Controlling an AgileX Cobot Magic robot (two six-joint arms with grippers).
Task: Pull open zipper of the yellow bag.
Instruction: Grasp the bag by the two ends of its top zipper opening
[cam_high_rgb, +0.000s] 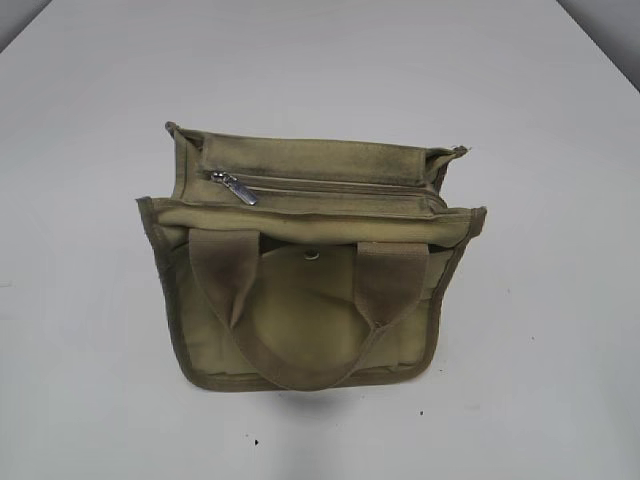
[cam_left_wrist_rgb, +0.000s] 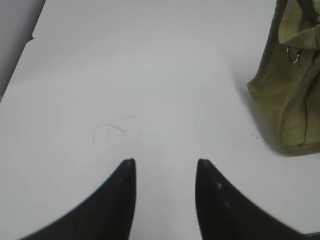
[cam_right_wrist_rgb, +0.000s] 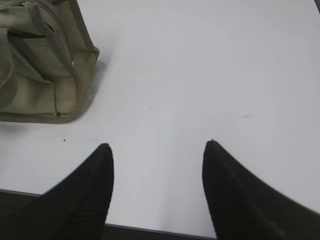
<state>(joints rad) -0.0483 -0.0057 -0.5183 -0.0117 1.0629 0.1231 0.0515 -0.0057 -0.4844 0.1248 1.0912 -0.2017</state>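
Exterior: yellow bag (cam_high_rgb: 310, 270) mid-table (cam_high_rgb: 560, 330), 2 handles toward camera; zipper (cam_high_rgb: 330, 186) along top, pull tab (cam_high_rgb: 240, 188) at left end.
Left wrist: left gripper (cam_left_wrist_rgb: 165, 162) parted, empty; bag lies far right, apart.
Right wrist: right gripper (cam_right_wrist_rgb: 157, 145) spread, empty; bag upper left, apart.

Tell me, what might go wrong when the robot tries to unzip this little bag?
The silver pull tab is small and lies flat on the zipper, so fingers could slip off or miss it. The yellow bag is soft and nothing pins it down, so it may slide or tip instead of unzipping. Both grippers, left and right, are open over bare table, so the approach needs careful aim.
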